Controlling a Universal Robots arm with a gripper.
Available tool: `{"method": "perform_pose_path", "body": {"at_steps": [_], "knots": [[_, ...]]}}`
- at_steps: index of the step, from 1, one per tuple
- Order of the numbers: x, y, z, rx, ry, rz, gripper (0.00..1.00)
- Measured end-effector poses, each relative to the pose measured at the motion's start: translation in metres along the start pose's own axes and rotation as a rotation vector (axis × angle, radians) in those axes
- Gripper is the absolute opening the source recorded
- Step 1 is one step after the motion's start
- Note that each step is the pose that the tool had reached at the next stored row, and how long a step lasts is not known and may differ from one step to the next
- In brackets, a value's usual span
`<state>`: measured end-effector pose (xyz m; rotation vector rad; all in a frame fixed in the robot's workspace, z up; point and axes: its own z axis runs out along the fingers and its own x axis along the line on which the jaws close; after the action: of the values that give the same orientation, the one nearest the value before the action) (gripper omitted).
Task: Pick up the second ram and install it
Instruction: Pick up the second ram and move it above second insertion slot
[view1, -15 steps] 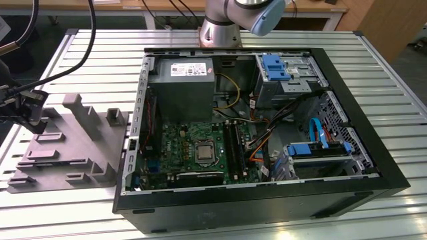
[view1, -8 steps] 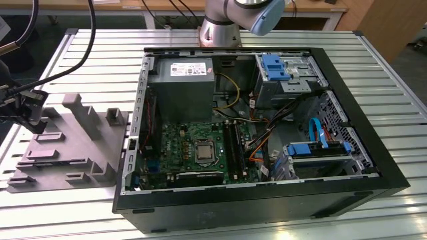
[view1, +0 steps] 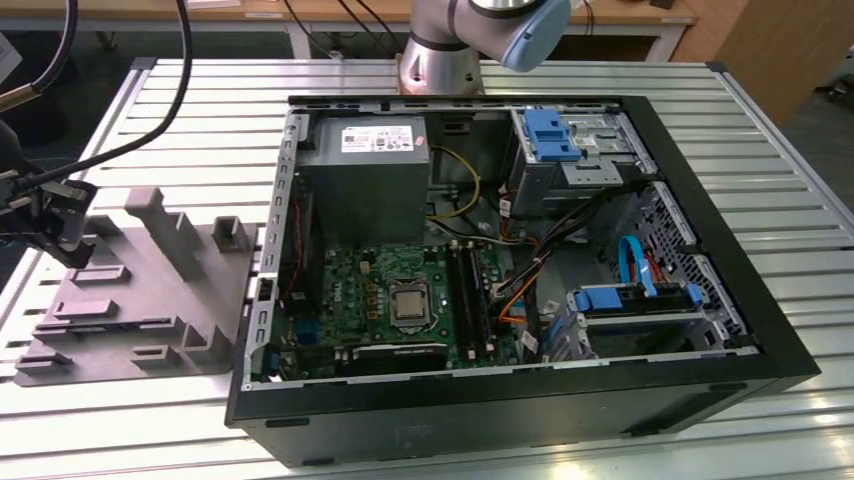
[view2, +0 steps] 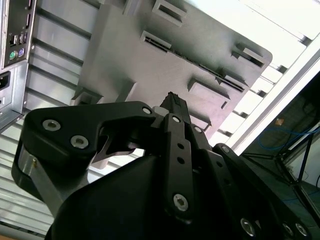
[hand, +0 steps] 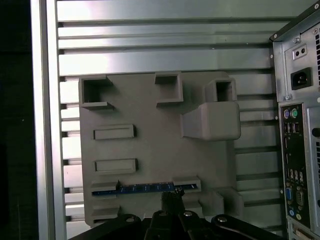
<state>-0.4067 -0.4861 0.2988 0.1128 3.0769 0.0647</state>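
Overhead, the tool (hand: 170, 196) hangs above the second ram (hand: 145, 188) in a grey holder (hand: 150, 132).

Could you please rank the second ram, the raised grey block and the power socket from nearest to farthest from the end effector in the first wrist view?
From the end effector:
1. second ram, in the grey fixture's slot, right beside it.
2. raised grey block, farther across the fixture.
3. power socket, on the computer case's rear panel.

Black gripper (view2: 172, 100) over grey fixture plate (view2: 200, 52) on slatted table (view2: 60, 45), computer case (view2: 14, 50) beside.
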Motion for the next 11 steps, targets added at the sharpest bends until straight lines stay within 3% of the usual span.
{"method": "perform_pose_path", "body": {"at_steps": [3,11], "knots": [[0.0,0.0,0.0003,-0.0011,0.0011,-0.023,0.11],[0.0001,-0.0001,0.0021,-0.007,0.0079,-0.168,0.11]]}}
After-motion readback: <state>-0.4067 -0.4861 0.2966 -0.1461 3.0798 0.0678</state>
